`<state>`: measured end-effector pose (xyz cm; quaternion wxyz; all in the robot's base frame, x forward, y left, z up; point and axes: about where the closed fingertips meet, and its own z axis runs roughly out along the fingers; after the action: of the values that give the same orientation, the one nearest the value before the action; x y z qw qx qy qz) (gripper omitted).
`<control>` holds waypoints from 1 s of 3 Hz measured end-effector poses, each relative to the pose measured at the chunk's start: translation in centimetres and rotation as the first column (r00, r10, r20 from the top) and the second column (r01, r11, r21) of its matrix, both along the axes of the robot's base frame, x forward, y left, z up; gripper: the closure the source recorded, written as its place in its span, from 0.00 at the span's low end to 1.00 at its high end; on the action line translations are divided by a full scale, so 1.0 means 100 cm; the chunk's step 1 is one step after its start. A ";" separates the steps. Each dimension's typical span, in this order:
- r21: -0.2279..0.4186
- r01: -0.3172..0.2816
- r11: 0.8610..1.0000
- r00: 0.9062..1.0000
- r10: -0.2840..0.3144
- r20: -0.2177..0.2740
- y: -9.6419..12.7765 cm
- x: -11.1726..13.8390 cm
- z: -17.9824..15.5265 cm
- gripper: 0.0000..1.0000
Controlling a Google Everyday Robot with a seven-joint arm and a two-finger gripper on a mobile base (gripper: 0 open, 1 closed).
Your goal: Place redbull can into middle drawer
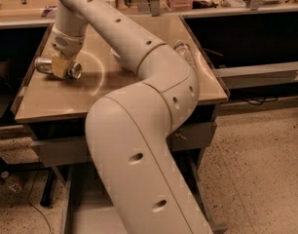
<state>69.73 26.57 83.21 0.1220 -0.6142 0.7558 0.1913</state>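
Observation:
The redbull can (44, 65) is on its side over the left of the tan tabletop (56, 99), its shiny round end (75, 70) facing right. My gripper (59, 67) reaches down from the arm onto the can's middle. Its yellowish pads (58, 66) are closed around the can, which is just above the table. The middle drawer (83, 213) stands pulled out low under the table. Its grey floor shows at the bottom left, and the arm hides most of it.
A clear plastic bottle (185, 52) lies at the table's right side behind my arm. A closed drawer front with white scratches (190, 136) sits just under the tabletop. Dark shelving flanks the table. Speckled floor (256, 169) lies at the right.

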 end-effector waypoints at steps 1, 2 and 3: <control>0.053 0.035 0.998 0.999 -0.033 -0.032 -0.014 -0.017 0.010 1.00; 0.072 0.075 0.995 0.995 -0.070 -0.070 -0.032 -0.042 0.013 1.00; 0.049 0.128 0.991 0.986 -0.122 -0.111 -0.057 -0.081 0.004 1.00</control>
<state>61.60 20.88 83.65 0.1099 -0.5509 0.7926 0.2371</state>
